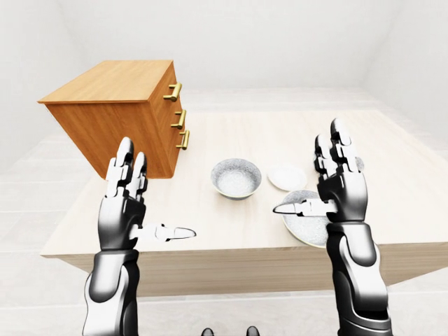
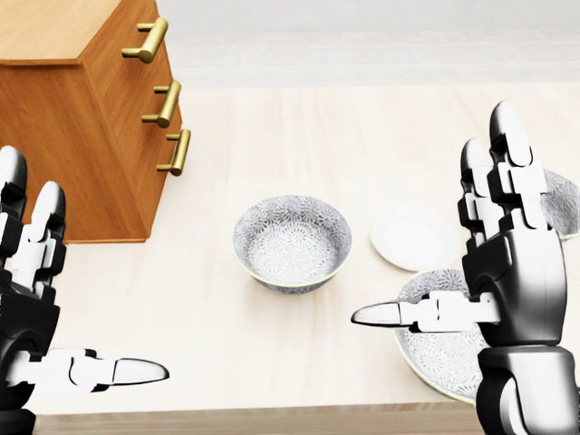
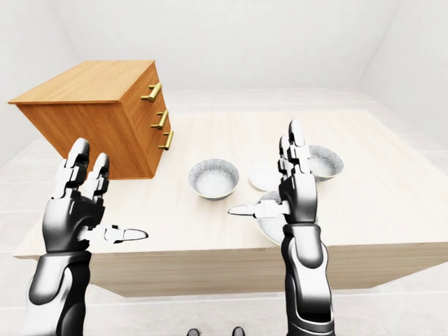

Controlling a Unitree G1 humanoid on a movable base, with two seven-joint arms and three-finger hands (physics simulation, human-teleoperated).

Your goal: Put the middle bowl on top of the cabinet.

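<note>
**Asha:** Head view, left to right: the left hand (image 2: pixel 41 299) is raised with its fingers spread, holding nothing. Up from it stands the cabinet (image 2: pixel 77 118), its flat top bare.

**Ben:** And the bowls?

**Asha:** On the table (image 2: pixel 272 118), three in a triangle. By my reading the middle bowl (image 2: pixel 446 337) is the patterned one near the table's lower edge, partly hidden behind the right hand (image 2: pixel 507 272). The left bowl (image 2: pixel 293 243) sits toward the cabinet, the right bowl (image 3: pixel 324 162) beyond, a white plate (image 2: pixel 414 239) between them.

**Ben:** So the right hand is nearer?

**Asha:** Clearly. It hangs open just above that bowl, not touching, palm turned toward the left; the bowl lies below and slightly right of its thumb.
</note>
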